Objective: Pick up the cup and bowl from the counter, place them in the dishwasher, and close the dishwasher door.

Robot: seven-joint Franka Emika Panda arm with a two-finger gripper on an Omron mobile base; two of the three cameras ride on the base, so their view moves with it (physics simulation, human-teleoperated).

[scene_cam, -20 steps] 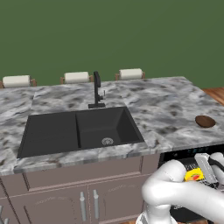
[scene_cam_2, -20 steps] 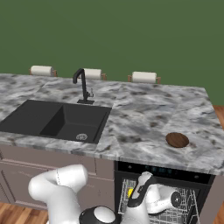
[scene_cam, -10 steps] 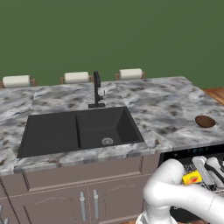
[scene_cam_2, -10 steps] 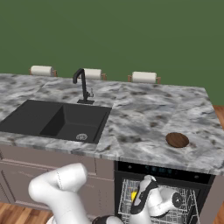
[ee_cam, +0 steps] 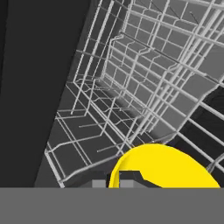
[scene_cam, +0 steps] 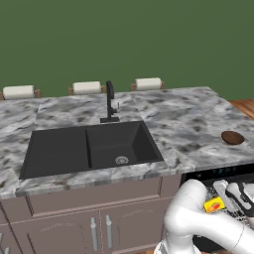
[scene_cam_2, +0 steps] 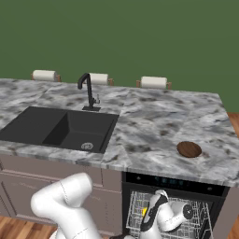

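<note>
Over the dishwasher (scene_cam_2: 173, 182) rack, the cup (scene_cam: 214, 204) lies tilted sideways.

Kitchen: sink (scene_cam: 89, 149), dishwasher (scene_cam_2: 175, 212), marble counter (scene_cam: 188, 124)

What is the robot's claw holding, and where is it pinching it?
The claw holds the yellow cup, pinched at its rim, over the dishwasher's white wire rack.
</note>
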